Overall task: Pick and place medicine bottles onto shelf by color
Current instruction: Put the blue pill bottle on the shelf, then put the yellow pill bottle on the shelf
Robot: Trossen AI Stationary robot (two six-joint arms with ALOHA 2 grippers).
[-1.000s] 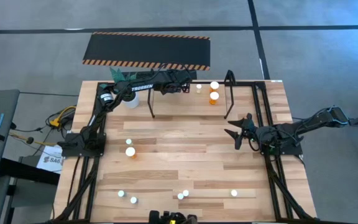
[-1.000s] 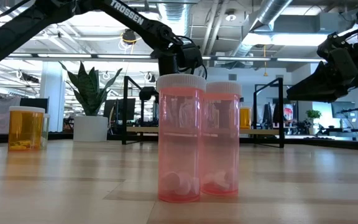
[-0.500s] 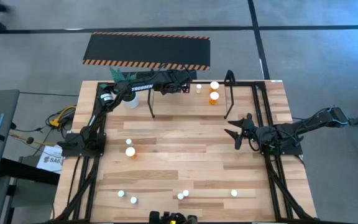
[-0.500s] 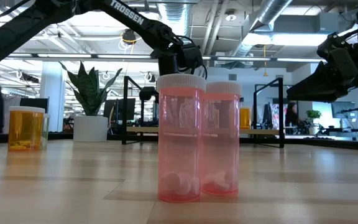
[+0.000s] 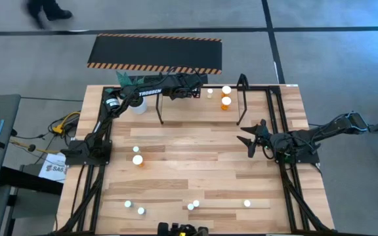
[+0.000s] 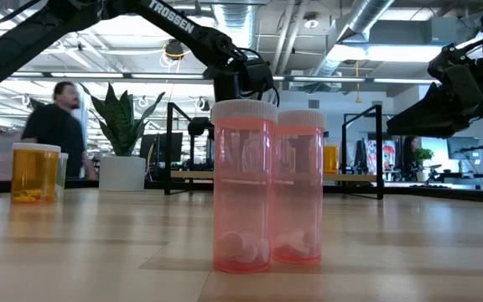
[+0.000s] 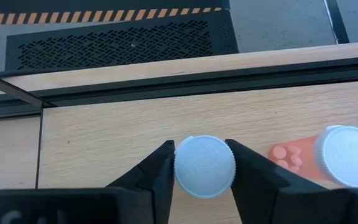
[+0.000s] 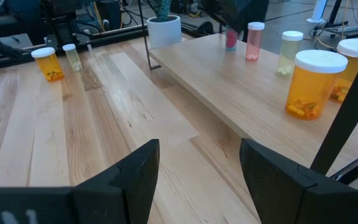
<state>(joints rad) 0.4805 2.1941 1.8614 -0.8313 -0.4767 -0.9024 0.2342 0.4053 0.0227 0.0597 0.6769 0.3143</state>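
Left wrist view | left hand [image 7: 199,168] flanks upright bottle [image 7: 204,166], grip unclear | right hand [image 8: 197,163] apart

text: TROSSEN | on: left arm [image 5: 151,92] | white lettering, high and low views

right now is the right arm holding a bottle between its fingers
No, in the right wrist view the right gripper has nothing between its fingers, only bare table showing in the gap.

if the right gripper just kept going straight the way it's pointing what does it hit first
Probably the raised shelf board's near edge, though depth is unclear. The open right gripper has only bare table before it; the bottles stand farther back.
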